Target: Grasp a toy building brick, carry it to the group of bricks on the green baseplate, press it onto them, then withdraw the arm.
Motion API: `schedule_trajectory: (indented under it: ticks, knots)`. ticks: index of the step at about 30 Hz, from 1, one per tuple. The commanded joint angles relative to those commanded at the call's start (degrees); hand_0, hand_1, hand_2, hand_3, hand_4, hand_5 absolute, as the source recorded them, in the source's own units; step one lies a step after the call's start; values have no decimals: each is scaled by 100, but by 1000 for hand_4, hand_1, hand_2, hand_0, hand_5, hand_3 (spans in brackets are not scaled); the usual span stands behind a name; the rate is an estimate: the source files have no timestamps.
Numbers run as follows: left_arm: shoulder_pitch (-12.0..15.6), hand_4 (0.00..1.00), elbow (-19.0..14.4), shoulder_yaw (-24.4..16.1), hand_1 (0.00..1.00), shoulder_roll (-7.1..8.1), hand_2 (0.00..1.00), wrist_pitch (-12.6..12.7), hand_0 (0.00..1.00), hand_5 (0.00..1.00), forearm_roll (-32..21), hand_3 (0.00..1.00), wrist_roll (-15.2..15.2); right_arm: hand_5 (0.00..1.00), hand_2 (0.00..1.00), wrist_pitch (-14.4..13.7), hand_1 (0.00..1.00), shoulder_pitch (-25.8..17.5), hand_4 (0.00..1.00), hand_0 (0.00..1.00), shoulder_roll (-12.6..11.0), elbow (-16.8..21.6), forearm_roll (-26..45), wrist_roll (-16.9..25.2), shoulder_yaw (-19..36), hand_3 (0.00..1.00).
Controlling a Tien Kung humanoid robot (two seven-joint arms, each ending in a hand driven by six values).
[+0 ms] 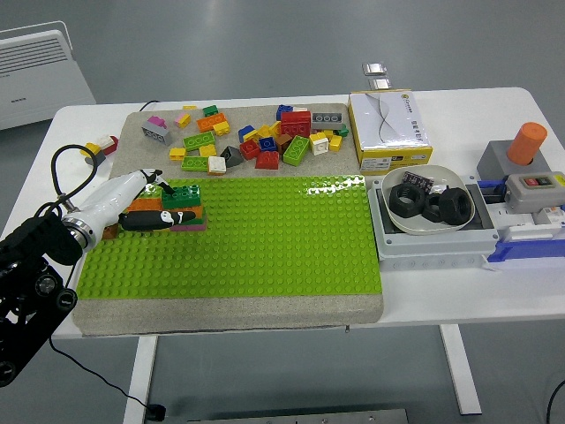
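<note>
The green baseplate [265, 238] lies in the middle of the table. At its far left corner stands a small group of bricks [181, 221] in orange, pink and green. A dark green brick [184, 193] sits on top of that group. My left hand [162, 201], white with black fingertips, reaches in from the left. One finger touches the brick's left end, and the thumb lies along the front of the stack, but the hand is almost wide open. My right arm does not show.
A pile of loose bricks [265, 141] lies on the grey mat behind the baseplate. A yellow-and-white box [388, 128] stands to their right. A bowl of black rings [430, 203] sits in a grey tray, with a button box [525, 181] beyond it.
</note>
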Motion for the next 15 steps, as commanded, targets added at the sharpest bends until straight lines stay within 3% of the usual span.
schedule_trajectory:
  ticks: [15]
  knots:
    - [-74,998,34,82,951,-54,948,17,947,721,21,668,14,998,631,-6,659,6,930,697,15,0,-9,-12,12,741]
